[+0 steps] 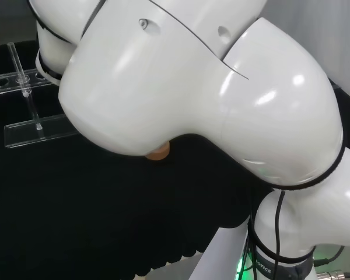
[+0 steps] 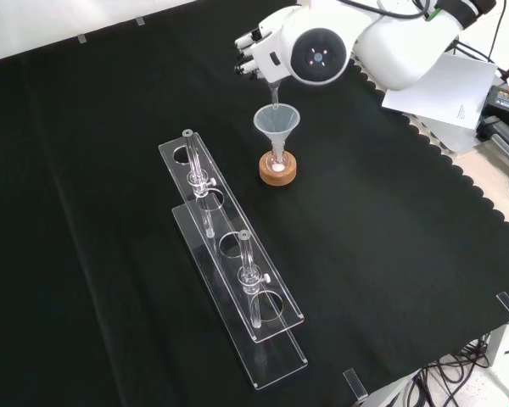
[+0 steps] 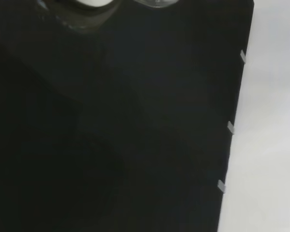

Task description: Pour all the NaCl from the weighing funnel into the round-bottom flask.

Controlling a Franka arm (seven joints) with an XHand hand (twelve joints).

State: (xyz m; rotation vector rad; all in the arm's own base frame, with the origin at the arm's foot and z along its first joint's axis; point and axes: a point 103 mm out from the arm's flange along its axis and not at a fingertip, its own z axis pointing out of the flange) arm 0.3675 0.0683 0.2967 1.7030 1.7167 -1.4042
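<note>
Standing on a cork ring (image 2: 277, 167) near the far middle of the black cloth (image 2: 390, 254) in the front view, the round-bottom flask (image 2: 276, 163) is carrying a clear funnel (image 2: 276, 123) in its neck, and a little white powder is showing at the flask's bottom. Just above the funnel's rim, a thin clear stem, apparently the weighing funnel (image 2: 274, 95), is pointing down into the funnel's mouth from under the arm's white link (image 2: 318, 55). The hand (image 2: 248, 52) is sitting at the left of that link, mostly covered by it, so whether its fingers are closed on the stem or slack cannot be told. Nearer the camera, a clear rack (image 2: 229, 263) is lying along the cloth with upright glass tubes (image 2: 248, 275) in it. In the head view, the cork ring (image 1: 159, 151) is peeking out beneath the arm's big white link (image 1: 204, 87), and the rack (image 1: 35, 131) is lying to its left.
</note>
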